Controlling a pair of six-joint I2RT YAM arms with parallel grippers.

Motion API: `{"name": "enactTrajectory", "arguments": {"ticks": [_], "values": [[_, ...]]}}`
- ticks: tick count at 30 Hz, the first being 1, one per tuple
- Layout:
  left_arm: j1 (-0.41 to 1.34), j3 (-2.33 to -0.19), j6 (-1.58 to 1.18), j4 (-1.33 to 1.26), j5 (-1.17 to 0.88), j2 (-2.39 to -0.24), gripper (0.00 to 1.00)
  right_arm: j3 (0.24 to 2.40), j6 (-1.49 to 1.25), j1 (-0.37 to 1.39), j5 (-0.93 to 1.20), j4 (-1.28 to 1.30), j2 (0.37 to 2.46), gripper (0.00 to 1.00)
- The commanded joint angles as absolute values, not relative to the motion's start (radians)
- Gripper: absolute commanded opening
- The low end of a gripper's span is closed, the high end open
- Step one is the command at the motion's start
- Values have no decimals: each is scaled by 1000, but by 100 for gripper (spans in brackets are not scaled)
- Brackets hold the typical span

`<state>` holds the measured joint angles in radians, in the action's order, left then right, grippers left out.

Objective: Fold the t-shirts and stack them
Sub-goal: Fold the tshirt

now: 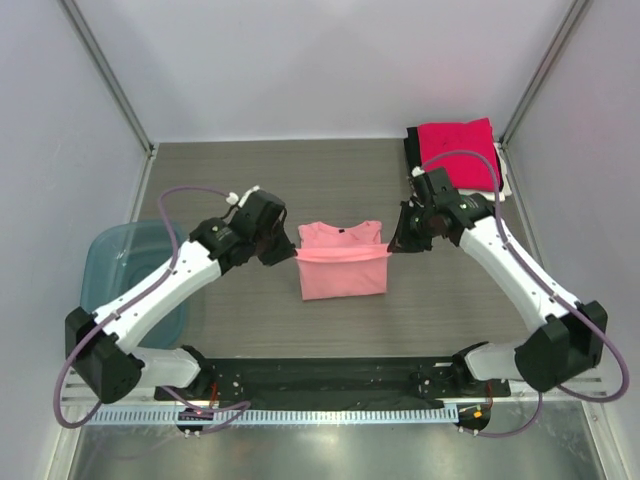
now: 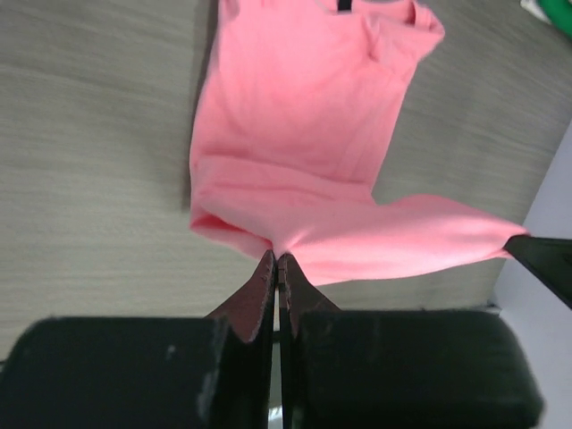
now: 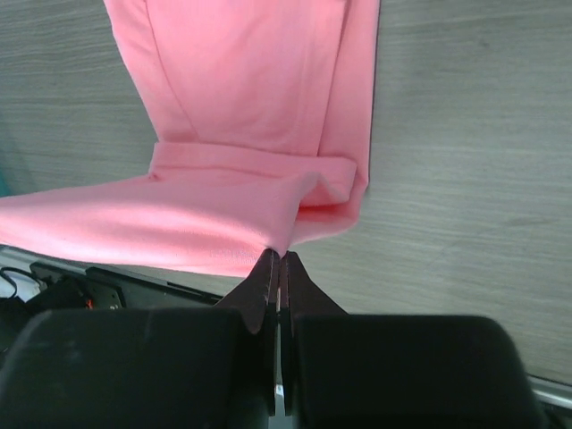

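Note:
A salmon-pink t-shirt (image 1: 340,262) lies on the table's middle, its lower part lifted and folded over toward the collar. My left gripper (image 1: 283,252) is shut on the shirt's left hem corner (image 2: 268,241). My right gripper (image 1: 396,244) is shut on the right hem corner (image 3: 284,234). The cloth stretches taut between them a little above the table. A folded magenta-red shirt (image 1: 458,148) tops a stack at the back right, over black (image 1: 410,150) and white (image 1: 502,180) cloth edges. A green bit (image 2: 556,12) shows in the left wrist view.
A translucent blue bin (image 1: 120,275) stands at the left edge, under my left arm. White walls enclose the table on three sides. A black base rail (image 1: 320,380) runs along the near edge.

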<state>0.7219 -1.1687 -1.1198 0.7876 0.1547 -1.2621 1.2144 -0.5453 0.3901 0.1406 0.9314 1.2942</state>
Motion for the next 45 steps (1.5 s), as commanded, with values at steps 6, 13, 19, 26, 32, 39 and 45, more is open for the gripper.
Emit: {"name": "enactTrajectory", "arguments": {"ticks": [6,13,19,26,32,39,45], "values": [[542,-1311,-962,744,20,-1463,1,1385,-451,336,71,876,1518,1],[445,-1492,-896,732,-64,-1722,1,1512,-414,288,100,835,1750,1],[384,-1666,-865,744,-91,-1959,1,1678,-402,258,141,822,1955,1],[331,-1955,-805,871,-161,-2193,41,1963,-413,253,115,899,2143,39],[362,-1985,-767,950,-66,-2048,49,1895,-417,288,94,911,2013,61],[486,-1590,-851,740,-138,-1789,42,1378,-509,365,369,624,1740,53],[600,-1402,-968,491,-216,-1778,38,1108,-595,397,567,376,1674,46]]}}
